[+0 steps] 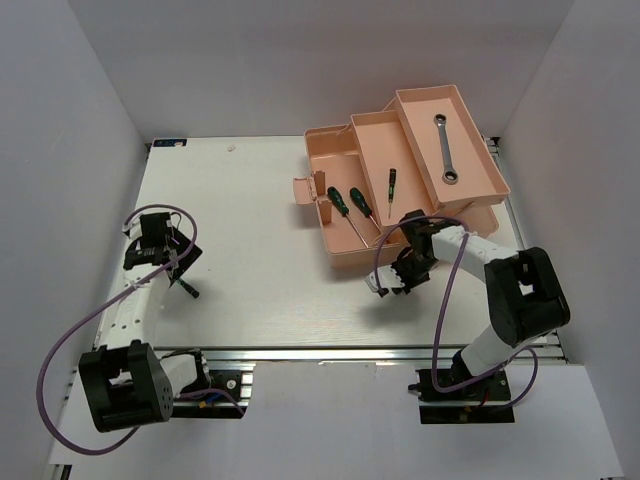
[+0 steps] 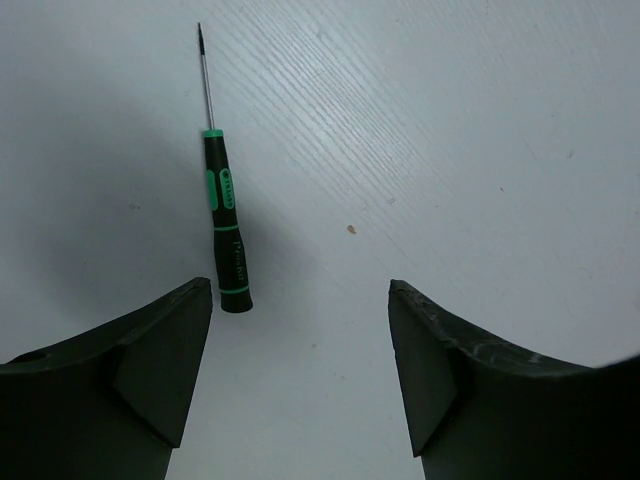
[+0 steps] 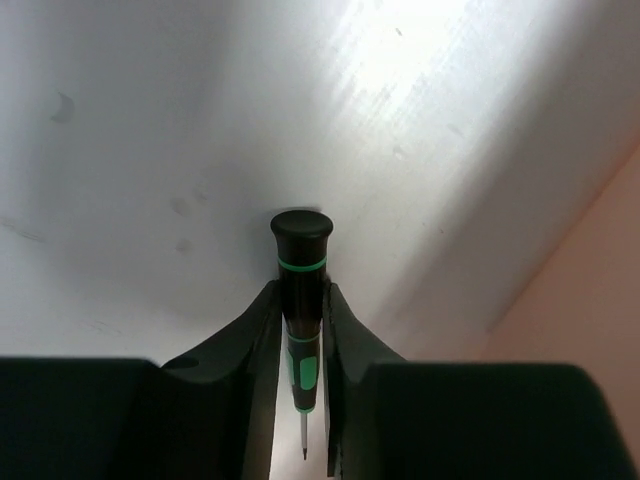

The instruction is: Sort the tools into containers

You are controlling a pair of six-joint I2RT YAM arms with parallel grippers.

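Observation:
The salmon-pink toolbox stands open at the back right, its trays stepped out. A silver ring-ended wrench lies in the far right tray. One small screwdriver lies in the middle tray, and two green-handled ones lie in the lowest compartment. My right gripper is shut on a black and green screwdriver, just in front of the toolbox above the table. My left gripper is open and empty over the table. Another screwdriver lies just ahead of its left finger.
The toolbox's side wall fills the right edge of the right wrist view. White walls enclose the table on the left, back and right. A purple cable loops beside the right arm.

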